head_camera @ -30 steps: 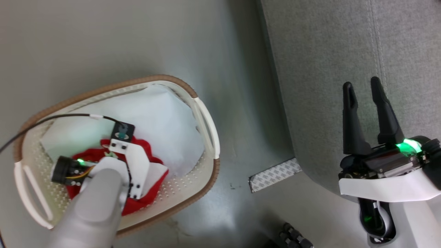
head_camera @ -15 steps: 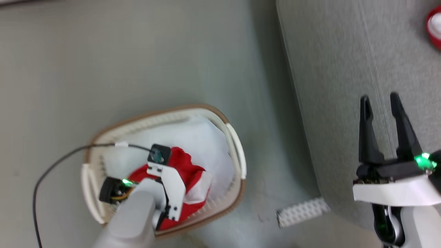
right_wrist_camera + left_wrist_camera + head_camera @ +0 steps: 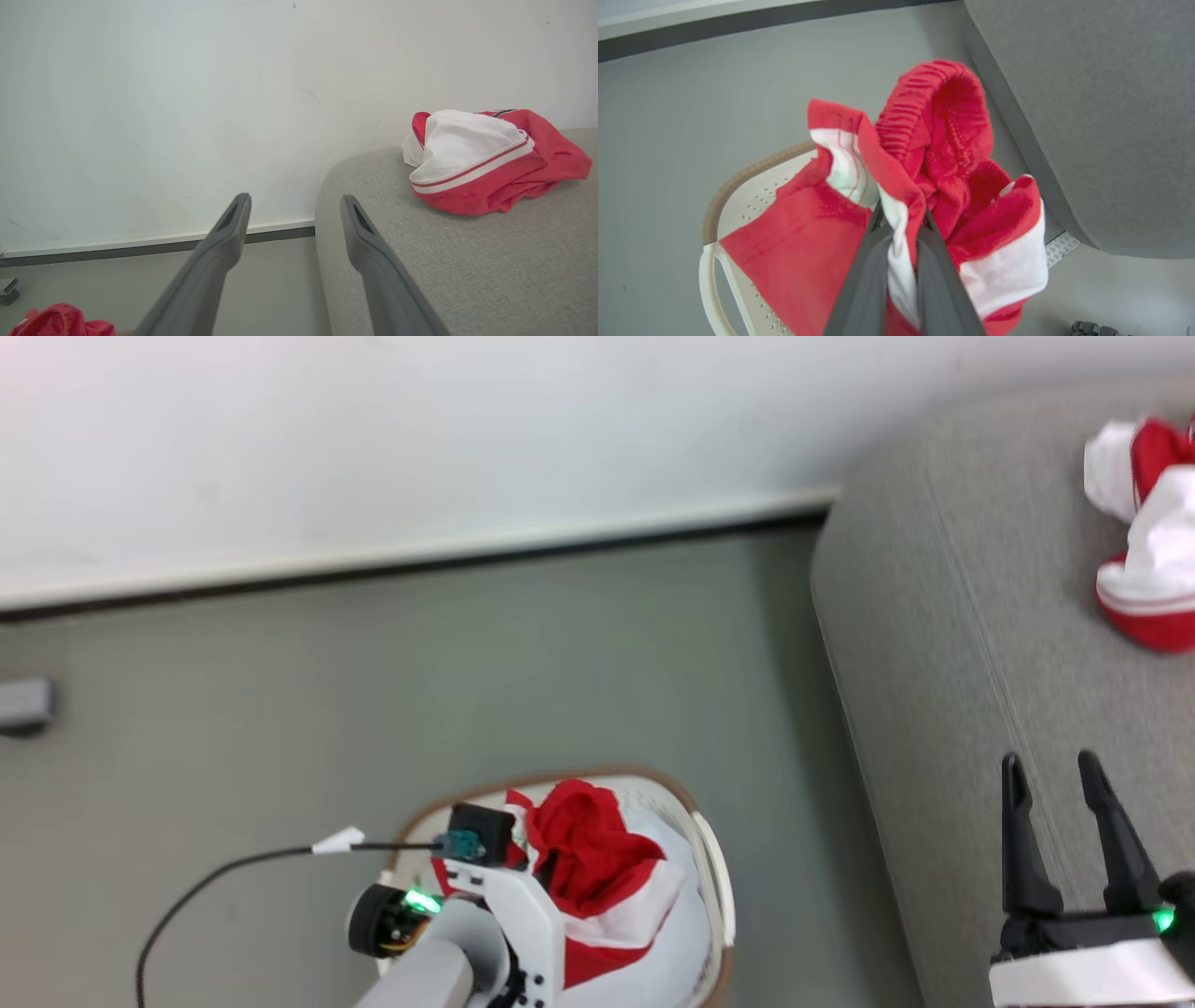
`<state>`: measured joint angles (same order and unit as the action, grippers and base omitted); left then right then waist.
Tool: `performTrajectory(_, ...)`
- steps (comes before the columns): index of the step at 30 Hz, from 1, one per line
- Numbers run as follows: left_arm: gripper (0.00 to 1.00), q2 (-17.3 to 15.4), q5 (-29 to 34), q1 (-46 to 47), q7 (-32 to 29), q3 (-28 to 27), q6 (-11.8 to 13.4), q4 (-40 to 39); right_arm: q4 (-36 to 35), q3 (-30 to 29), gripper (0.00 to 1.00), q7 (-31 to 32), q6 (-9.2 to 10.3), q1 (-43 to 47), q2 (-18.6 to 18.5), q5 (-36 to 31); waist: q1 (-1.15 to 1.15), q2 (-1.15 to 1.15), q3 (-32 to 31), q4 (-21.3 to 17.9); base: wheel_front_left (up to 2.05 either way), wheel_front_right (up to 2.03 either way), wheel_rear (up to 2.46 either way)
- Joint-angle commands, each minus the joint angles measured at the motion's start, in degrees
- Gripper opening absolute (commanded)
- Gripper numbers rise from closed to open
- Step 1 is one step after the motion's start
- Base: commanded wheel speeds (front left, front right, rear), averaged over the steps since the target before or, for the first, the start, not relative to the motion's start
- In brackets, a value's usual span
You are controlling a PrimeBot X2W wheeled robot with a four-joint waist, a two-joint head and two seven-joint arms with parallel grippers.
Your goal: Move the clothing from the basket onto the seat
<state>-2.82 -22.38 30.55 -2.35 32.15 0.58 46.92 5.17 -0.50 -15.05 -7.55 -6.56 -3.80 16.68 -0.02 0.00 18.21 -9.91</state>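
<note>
Garment: is being held up just above the basket on the floor at the near left, well apart from the seat to the right.
Left pincer: is being kept clamped on a bunched fold of white trim and red cloth, and the rest of the garment is drooping around the fingers.
Right pincer: is being held wide open and empty over the near edge of the seat.
Other garment: is lying crumpled at the far right of the seat.
Handling: the cloth is being judged light, soft and limp, not fragile. It is sagging freely, so a loose end could be dragged over the basket rim.
Where to hold: a thick fold of several layers, such as the ribbed band or the trim, is being judged safest, since a thin single layer could slide out.
Change: a second ago the garment was lying low in the basket under the left arm, and now it is being lifted out. The head camera has been tilted up, so the wall and the other garment are now being shown. The right pincer is unchanged.
</note>
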Motion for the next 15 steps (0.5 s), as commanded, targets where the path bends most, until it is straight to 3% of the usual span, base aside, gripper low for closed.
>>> performTrajectory(1, 0.0, -0.2, -0.8, -1.5, 0.9, 0.8, 0.4, -1.1, 0.3, -0.3, 1.0, -0.2, 0.13, 1.4, -0.6, -0.5, 0.02, 0.0, -6.5, 4.0, 0.0, 0.0, 0.0)
performTrajectory(10, 0.0, -0.2, -3.2, -7.2, 5.6, 2.1, 2.9, -10.0, 1.8, -1.6, 1.0, -0.2, 0.13, 6.9, -1.7, -1.3, 0.02, 0.0, -16.2, 6.7, 0.0, 0.0, 0.0)
performTrajectory(15, 0.0, -2.5, -2.7, -10.7, 7.2, 1.4, 4.9, -16.8, 1.8, -1.9, 1.0, -0.2, 0.13, 8.9, -2.1, -1.8, 0.02, 0.0, -19.6, 7.2, 0.0, 0.0, 0.0)
